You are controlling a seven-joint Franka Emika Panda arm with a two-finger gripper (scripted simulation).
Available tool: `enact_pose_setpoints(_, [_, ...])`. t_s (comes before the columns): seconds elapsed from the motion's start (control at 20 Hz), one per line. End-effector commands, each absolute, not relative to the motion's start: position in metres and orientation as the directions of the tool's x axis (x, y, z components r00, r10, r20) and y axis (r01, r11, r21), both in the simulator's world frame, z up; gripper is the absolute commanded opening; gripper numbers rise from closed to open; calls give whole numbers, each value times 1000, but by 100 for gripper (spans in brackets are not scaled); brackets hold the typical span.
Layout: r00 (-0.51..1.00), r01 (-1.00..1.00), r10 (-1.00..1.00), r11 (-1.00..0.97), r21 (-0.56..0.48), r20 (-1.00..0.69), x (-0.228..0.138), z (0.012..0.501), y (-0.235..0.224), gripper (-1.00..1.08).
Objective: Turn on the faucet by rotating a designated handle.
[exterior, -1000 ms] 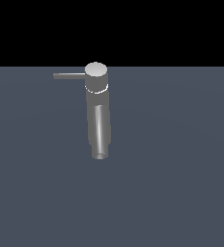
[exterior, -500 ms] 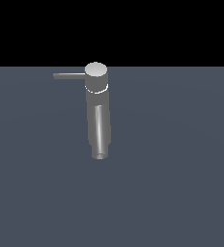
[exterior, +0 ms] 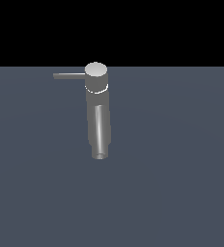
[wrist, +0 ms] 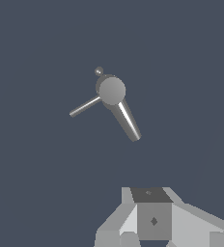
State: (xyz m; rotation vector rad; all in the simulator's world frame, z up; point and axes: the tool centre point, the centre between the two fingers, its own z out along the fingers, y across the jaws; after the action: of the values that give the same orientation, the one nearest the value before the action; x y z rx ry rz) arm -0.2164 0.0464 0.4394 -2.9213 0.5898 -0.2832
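Faucet [exterior: 98, 113] stands alone on the grey floor, handle [exterior: 69, 75] jutting sideways from its cap, clear of the spout and so open to a push; gripper [wrist: 152, 226] well above the faucet, touching nothing, fingertips unseen, open or shut cannot tell.

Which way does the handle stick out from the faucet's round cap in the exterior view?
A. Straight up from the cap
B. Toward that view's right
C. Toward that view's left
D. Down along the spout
C: the handle is a thin rod running level from the cap of the faucet toward the exterior view's left, while the thicker spout points down toward the camera.
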Motion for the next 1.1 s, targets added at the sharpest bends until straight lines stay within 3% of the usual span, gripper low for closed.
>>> enact_pose_setpoints(0.0, [874,-425,-460,-880,-210,158,-210,427,54,-100])
enact_pose_setpoints(1.05, [544,-733,-831,-540,-413,120,-137,349,107,-100])
